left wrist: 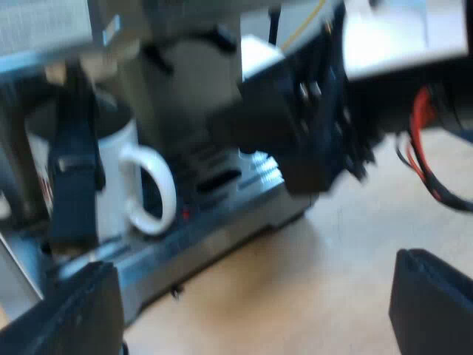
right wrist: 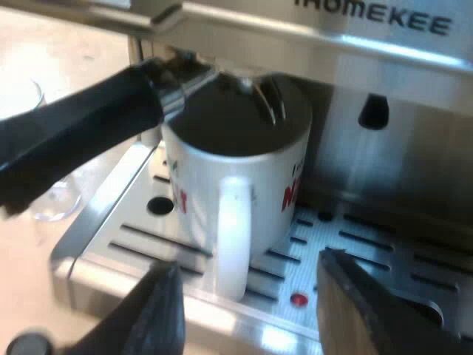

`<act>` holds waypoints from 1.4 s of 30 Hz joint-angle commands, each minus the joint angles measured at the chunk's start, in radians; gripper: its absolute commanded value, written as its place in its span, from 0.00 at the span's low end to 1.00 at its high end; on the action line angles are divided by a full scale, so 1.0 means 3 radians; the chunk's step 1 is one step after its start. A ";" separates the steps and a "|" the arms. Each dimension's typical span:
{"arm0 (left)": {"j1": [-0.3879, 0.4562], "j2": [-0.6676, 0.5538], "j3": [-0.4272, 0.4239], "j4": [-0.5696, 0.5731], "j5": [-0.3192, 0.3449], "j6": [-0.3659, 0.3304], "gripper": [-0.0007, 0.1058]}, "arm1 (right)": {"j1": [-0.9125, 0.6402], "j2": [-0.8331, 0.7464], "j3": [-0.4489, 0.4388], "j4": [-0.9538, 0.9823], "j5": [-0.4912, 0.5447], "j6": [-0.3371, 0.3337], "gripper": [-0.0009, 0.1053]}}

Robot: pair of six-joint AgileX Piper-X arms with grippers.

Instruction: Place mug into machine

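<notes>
glossy white ceramic mug, red lettering, stands on slotted brushed-steel drip tray under dark-handled metal holder. right gripper spread, flanking loop handle; left gripper spread over pale wooden counter.

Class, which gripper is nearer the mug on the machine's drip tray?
Right. The right gripper is open just short of the handle of the mug; the left gripper hangs farther back over the table.
</notes>
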 commanded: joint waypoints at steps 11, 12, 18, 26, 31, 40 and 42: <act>-0.0003 -0.0011 -0.0483 0.0333 0.0080 0.0015 0.74 | 0.0601 -0.0660 -0.0024 0.0389 0.0300 0.0008 0.41; -0.0003 -0.0011 -0.0508 0.0353 0.0080 0.0015 0.74 | 0.0628 -0.0695 -0.0024 0.0389 0.0300 0.0008 0.41; -0.0003 -0.0014 -0.0616 0.0410 0.0154 0.0023 0.74 | 0.0730 -0.0854 -0.0024 0.0389 0.0315 -0.0011 0.41; -0.0003 -0.0014 -0.0616 0.0320 0.0154 0.0090 0.74 | 0.0710 -0.0853 -0.0024 0.0362 0.0307 -0.0190 0.01; -0.0003 0.0010 -0.0616 0.0239 0.0147 0.0090 0.74 | 0.0443 -0.0809 -0.0024 0.0257 0.0058 -0.0198 0.01; -0.0003 0.0254 -0.0616 0.0024 0.0147 0.0090 0.74 | 0.0006 -0.0553 -0.0024 -0.0197 -0.0401 -0.0234 0.01; -0.0003 0.0306 -0.0616 -0.0008 0.0147 0.0090 0.74 | -0.0039 -0.0504 -0.0024 -0.0266 -0.0526 -0.0245 0.01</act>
